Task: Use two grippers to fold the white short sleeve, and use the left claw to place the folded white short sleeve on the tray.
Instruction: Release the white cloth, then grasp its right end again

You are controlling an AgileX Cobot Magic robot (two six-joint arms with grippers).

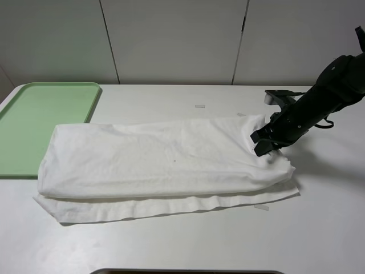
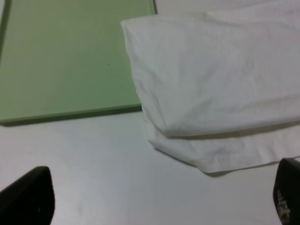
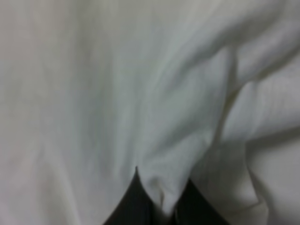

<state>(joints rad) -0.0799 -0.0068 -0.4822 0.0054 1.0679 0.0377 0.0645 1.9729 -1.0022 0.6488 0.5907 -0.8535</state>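
Shirt axis: the white short sleeve (image 1: pixel 165 162) is folded into a long band. Its long axis runs left to right across the middle of the high frame.
Shirt place: on the table (image 1: pixel 182 245), its left end lapping over a corner of the tray (image 1: pixel 40 114) at the frame's left.
Right fingers: my right gripper (image 1: pixel 265 145) sits at the band's right end, fingers pressed together on a tuck of cloth.
Left fingers: my left gripper (image 2: pixel 158 194) is spread wide, gripping nothing, over bare table near the shirt's left corner.
Views: only the left wrist view shows the left fingers. The right wrist view gives me the pinch close up, blurred and filled with cloth.
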